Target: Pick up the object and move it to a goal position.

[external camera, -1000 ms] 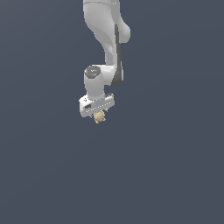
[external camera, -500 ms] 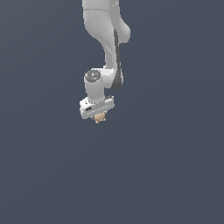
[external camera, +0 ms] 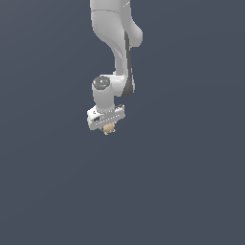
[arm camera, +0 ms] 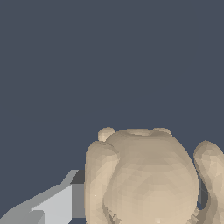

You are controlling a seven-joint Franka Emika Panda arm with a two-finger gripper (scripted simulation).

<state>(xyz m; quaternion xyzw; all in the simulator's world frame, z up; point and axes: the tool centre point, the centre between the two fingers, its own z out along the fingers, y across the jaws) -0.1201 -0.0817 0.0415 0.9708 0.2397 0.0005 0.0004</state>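
The white arm is reaching down from the top of the exterior view, and its end effector is pointing downward over a plain dark blue-grey surface. The end effector is clamping the object, a small tan lumpy figure with knobby bumps, which is poking out just below the white finger bar. In the wrist view the object is filling much of the picture, with one grey finger pressing against its side; the other finger is hiding behind the figure. Whether the object is touching the surface is unclear.
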